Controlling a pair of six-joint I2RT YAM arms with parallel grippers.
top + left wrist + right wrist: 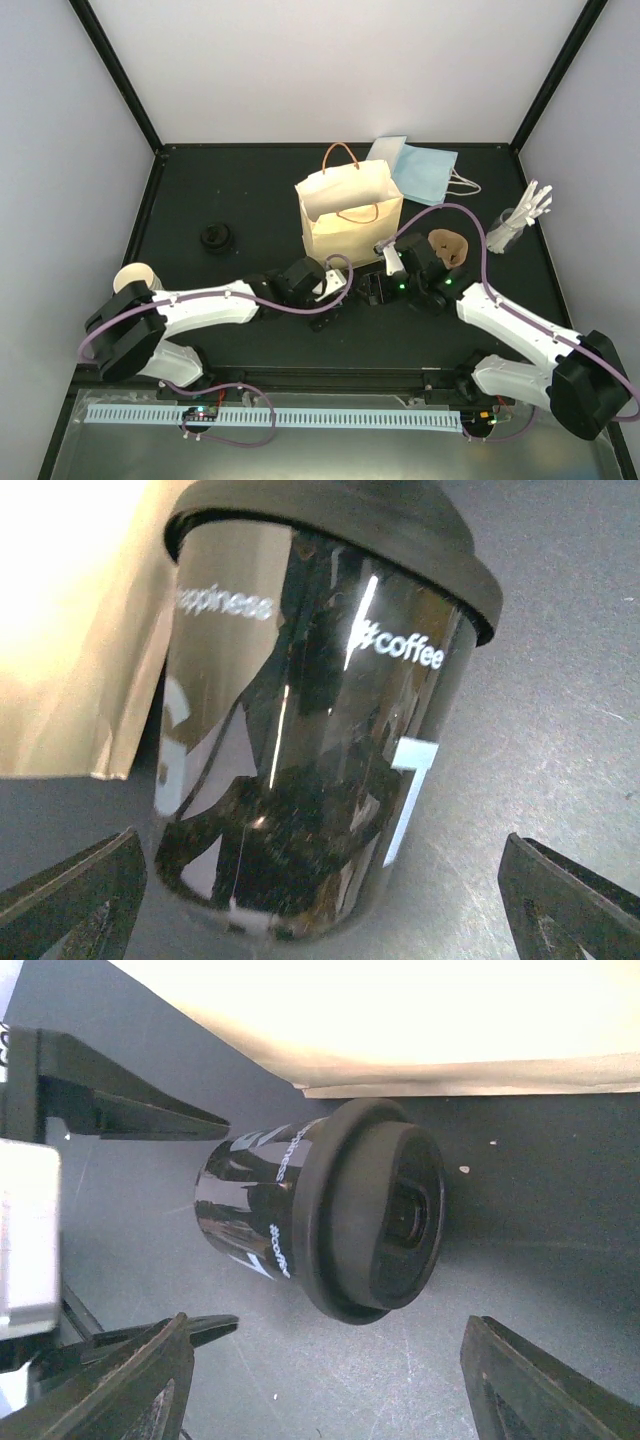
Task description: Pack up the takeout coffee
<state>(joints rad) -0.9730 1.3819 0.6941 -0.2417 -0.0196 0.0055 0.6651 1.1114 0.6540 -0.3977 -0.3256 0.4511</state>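
The takeout coffee (310,730) is a glossy black cup with white "#coffee" lettering and a round black lid (385,1225). It lies on its side on the dark table just in front of the tan paper bag (350,210). My left gripper (320,910) is open, one finger on each side of the cup's base, with clear gaps to both. My right gripper (320,1390) is also open and looks down on the lid, its fingertips short of the cup. In the top view the cup (368,290) sits between the two wrists.
The bag (400,1020) stands open-topped with orange handles. Blue face masks (420,170) lie behind it. A brown pulp carrier (450,245) and a clear cup of white cutlery (520,220) are at the right. A loose black lid (215,237) and a cream cup (135,278) are at the left.
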